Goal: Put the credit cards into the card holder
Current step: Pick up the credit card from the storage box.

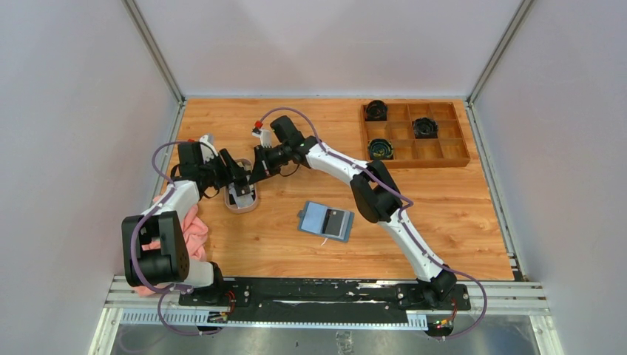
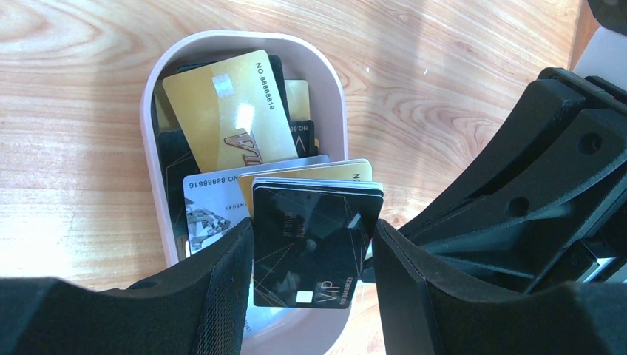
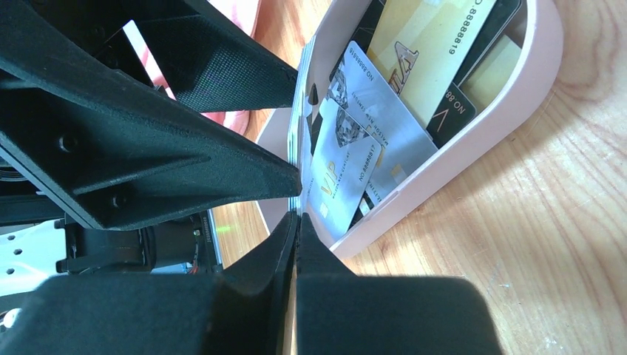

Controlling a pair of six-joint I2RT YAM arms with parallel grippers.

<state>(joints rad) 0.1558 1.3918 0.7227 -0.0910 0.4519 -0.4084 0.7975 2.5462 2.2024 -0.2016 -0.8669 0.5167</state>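
Several credit cards (image 2: 229, 111), gold, silver and black, lie in a small oval pale pink dish (image 2: 244, 37) at the table's left (image 1: 242, 200). My left gripper (image 2: 313, 225) is shut across the width of an upright stack of cards with a black VIP card (image 2: 318, 244) in front. From the right, my right gripper (image 3: 298, 216) is shut on the near edge of that stack (image 3: 299, 126), apparently pinching one thin card. In the top view both grippers meet over the dish (image 1: 244, 181). The teal card holder (image 1: 326, 220) lies open on the table centre, apart from both arms.
A brown wooden compartment tray (image 1: 418, 161) with three black round items stands at the back right. A pink cloth (image 1: 194, 229) lies under the left arm near the left wall. The right arm's links stretch diagonally past the card holder.
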